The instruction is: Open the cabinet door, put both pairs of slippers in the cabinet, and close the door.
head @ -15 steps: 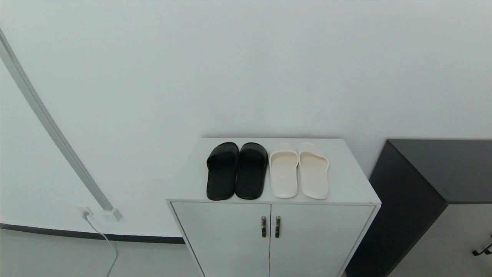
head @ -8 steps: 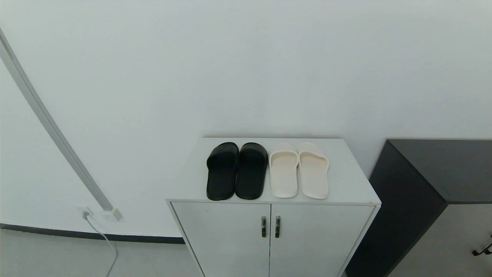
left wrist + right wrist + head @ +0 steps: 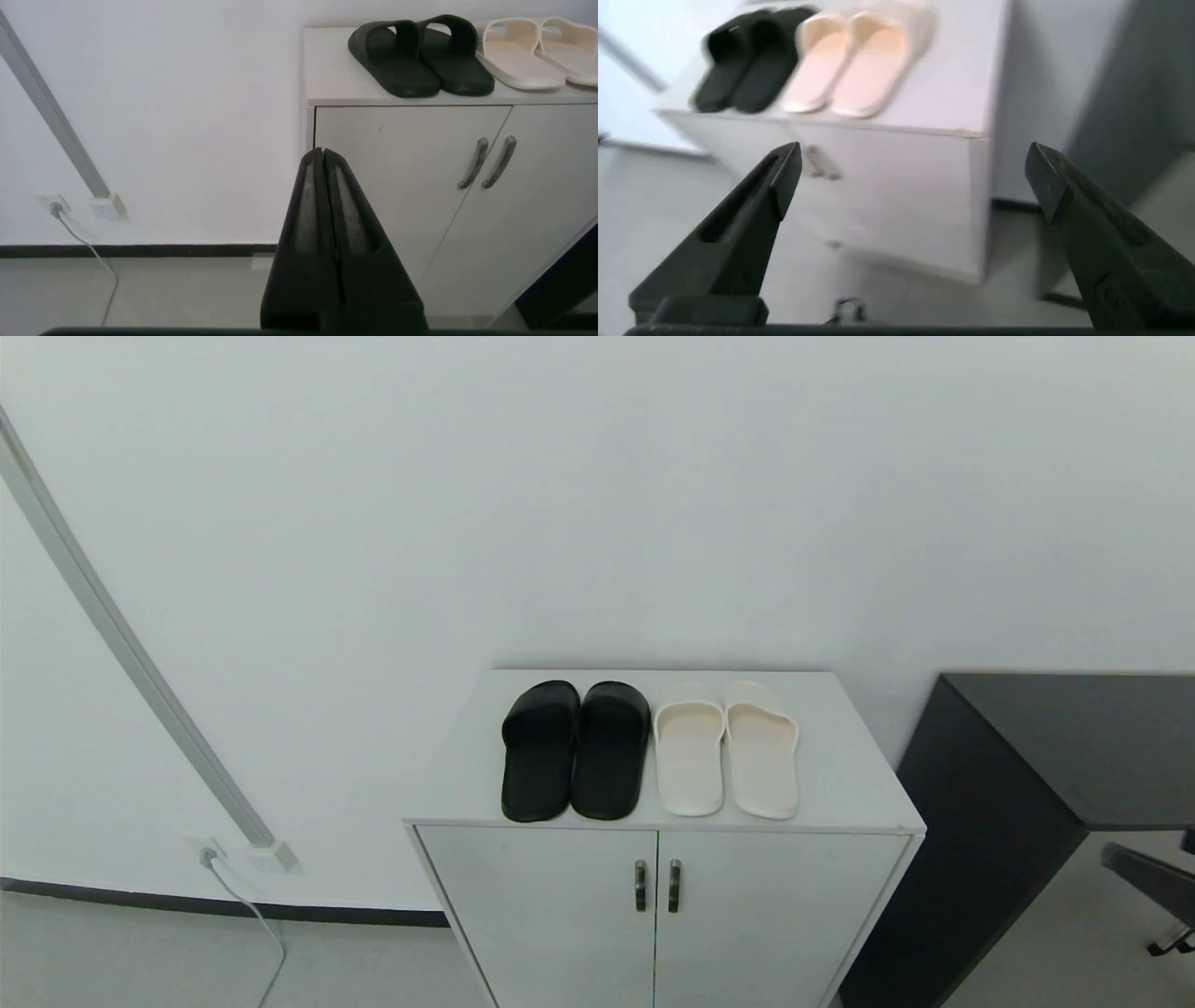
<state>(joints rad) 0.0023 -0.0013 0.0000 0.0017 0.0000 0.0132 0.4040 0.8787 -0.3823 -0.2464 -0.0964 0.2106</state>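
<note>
While the two doors of the white cabinet stand shut, their handles side by side at the centre seam, both pairs of slippers sit on its top. The black slippers lie on the robot's left, the cream slippers just beside them, toes toward the wall. The left gripper hangs before the cabinet, fingers pressed together and holding nothing. The right gripper is spread wide and empty. A dark cabinet stands alongside.
</note>
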